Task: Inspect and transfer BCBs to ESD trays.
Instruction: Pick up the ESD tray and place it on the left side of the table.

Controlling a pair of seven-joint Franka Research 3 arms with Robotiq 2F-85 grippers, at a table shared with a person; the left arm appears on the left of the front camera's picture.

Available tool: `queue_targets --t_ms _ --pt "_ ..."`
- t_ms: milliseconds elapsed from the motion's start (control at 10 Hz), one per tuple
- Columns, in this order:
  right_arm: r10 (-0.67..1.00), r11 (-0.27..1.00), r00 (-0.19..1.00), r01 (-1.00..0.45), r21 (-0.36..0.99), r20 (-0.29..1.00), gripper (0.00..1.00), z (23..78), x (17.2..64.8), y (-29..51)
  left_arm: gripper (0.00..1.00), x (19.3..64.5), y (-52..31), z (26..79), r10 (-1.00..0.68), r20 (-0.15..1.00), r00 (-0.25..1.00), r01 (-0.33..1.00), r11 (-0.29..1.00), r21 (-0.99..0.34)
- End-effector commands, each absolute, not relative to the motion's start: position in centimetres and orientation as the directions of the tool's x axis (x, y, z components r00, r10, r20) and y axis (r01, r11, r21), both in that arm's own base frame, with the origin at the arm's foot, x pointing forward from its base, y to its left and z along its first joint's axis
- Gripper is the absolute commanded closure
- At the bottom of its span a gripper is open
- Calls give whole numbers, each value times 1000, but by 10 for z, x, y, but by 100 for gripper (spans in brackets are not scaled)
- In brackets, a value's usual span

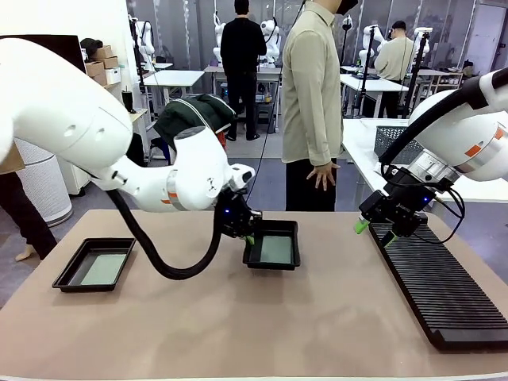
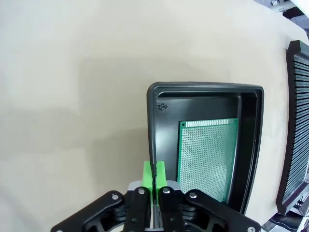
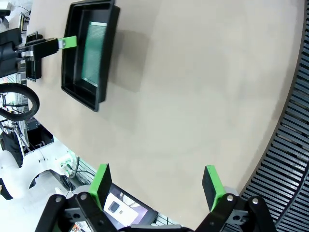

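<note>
The left gripper (image 1: 248, 237) is clamped onto the rim of the middle ESD tray (image 2: 251, 145), pads pinched tight on the wall. A green BCB (image 2: 207, 157) is seen lying flat on that tray's floor, just beside the fingers. A second tray (image 1: 67, 275) with another board (image 1: 104, 269) sits well off to the side. The right gripper (image 3: 157, 186) is held wide open, nothing in it, next to the ribbed rack (image 1: 444, 294).
</note>
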State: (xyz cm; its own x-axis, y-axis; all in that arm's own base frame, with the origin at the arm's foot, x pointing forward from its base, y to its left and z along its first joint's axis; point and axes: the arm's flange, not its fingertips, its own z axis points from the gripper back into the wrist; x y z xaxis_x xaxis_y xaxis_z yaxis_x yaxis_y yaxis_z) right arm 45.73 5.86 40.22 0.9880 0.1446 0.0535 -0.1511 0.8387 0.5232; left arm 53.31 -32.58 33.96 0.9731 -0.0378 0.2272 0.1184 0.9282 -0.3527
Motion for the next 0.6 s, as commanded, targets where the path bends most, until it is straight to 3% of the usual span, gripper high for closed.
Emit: queue_targets --t_ms 0,500 --pt "123 855 991 -131 502 49 0 403 458 60 97 516 -279 351 -32 268 963 135 917 -376" --pt "123 855 991 -131 502 49 0 403 458 60 97 512 -172 361 7 268 963 98 921 -376"
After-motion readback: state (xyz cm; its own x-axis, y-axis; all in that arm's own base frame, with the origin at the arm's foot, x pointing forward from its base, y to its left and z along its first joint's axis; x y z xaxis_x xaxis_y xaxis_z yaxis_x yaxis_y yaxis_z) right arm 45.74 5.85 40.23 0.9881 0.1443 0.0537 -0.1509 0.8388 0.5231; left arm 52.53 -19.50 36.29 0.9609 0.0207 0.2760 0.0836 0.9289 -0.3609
